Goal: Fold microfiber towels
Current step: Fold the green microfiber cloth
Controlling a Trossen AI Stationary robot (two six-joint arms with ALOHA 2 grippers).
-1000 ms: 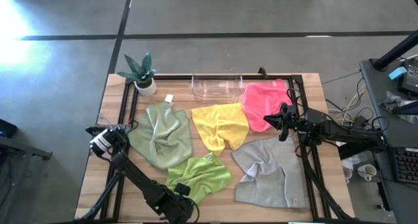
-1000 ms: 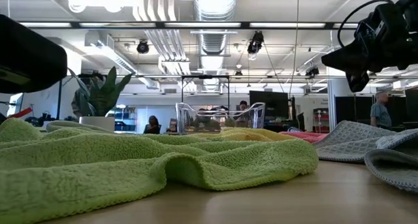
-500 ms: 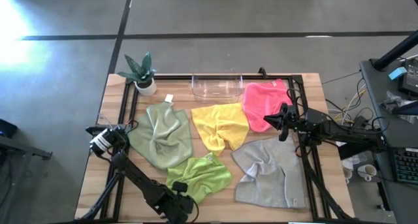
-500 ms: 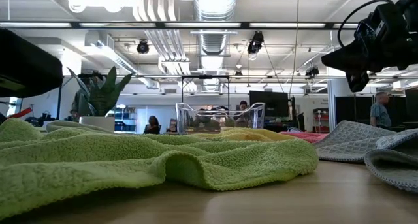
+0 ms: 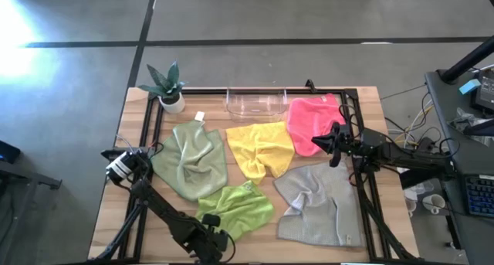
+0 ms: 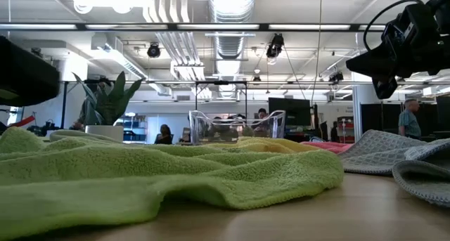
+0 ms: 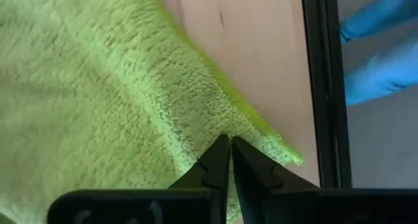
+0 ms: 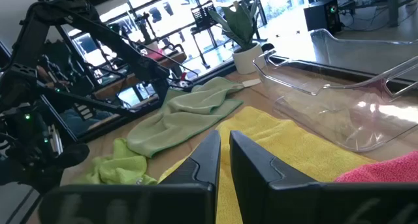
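Five soft microfiber cloths here: a sage green square towel (image 5: 191,158), a yellow square towel (image 5: 261,147), a hot pink towel (image 5: 312,121), a lime green towel (image 5: 236,208) and a light grey towel (image 5: 320,204) with a faint waffle weave. They're on a light tan wooden surface (image 5: 108,219) with a black metal frame (image 5: 149,118). There's also a clear plastic bin (image 5: 256,102) and a dark green potted plant (image 5: 164,81) in a white pot.

No readable text — no labels, brands or numbers.

Two black jointed arms; left arm (image 5: 147,199) white-banded at the end away from its gripper; tapered dark fingers (image 7: 215,162).
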